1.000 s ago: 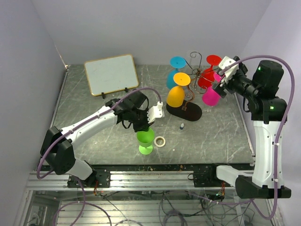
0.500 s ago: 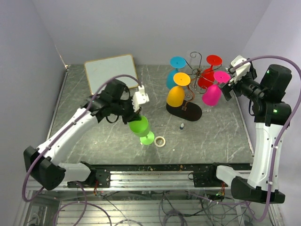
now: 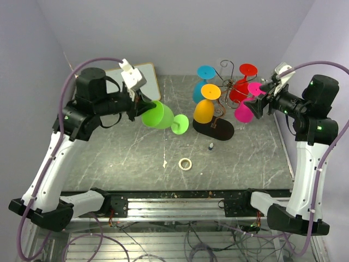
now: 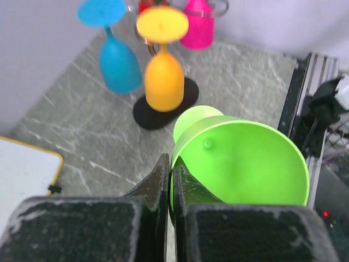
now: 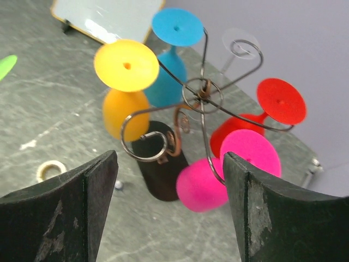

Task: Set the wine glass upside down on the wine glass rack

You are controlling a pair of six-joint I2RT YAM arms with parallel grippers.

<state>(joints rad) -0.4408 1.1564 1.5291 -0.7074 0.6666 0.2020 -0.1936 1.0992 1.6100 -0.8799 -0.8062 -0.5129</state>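
My left gripper [image 3: 141, 107] is shut on the rim of a green wine glass [image 3: 160, 116], one finger inside the bowl and one outside. The glass hangs in the air, tipped on its side, with its foot [image 3: 180, 124] pointing toward the wine glass rack [image 3: 225, 83]. From the left wrist, the green bowl [image 4: 245, 158] fills the right side beyond the pinched jaws of the left gripper [image 4: 170, 180]. Blue [image 3: 203, 86], yellow [image 3: 204, 109], red [image 3: 240, 87] and magenta [image 3: 245, 109] glasses hang upside down on the rack. My right gripper [image 3: 260, 99] stands open just right of the magenta glass, holding nothing. The right wrist view shows that open right gripper [image 5: 170, 158] facing a free curled hook [image 5: 147, 144].
The rack's black oval base [image 3: 215, 130] sits on the grey table. A tape ring [image 3: 185, 164] and a small blue-capped object [image 3: 211, 146] lie in front of it. A whiteboard [image 3: 146, 76] leans at the back left, partly behind my left arm.
My left arm lifted the green glass off the table, swung it up and back, and tipped it sideways. My right gripper stayed open beside the magenta glass, which still hangs on the rack.
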